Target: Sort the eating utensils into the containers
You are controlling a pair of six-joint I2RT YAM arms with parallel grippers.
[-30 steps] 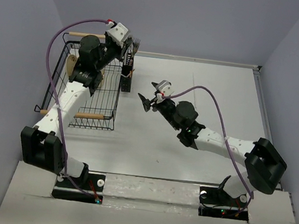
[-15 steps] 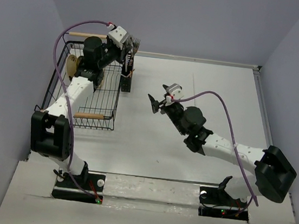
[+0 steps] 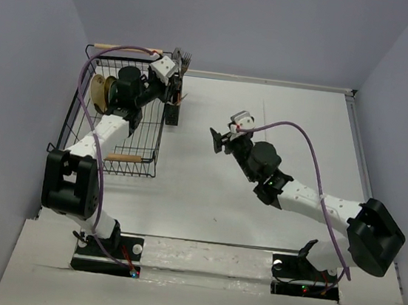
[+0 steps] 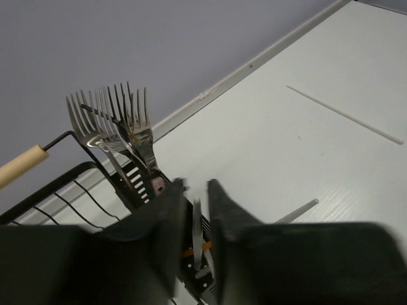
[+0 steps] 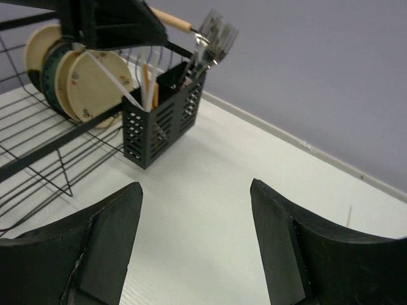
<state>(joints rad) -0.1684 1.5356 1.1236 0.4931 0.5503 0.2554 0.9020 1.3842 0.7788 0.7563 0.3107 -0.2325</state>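
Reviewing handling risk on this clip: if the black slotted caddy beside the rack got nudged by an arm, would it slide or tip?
Probably tip-prone: the caddy is narrow and upright, and the forks stand well above its rim, raising the load. Its slotted plastic walls look light, so a low push on the smooth table may just slide it.

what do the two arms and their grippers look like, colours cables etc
Both arms have white link shells with black joint housings and big black blocks at the shoulder. A purple cable loops along each one. The left gripper and right gripper each carry a small white camera block with red touches; their fingers are matt black, broad and wedge-shaped. Bases are black plates with tiny lit LEDs.
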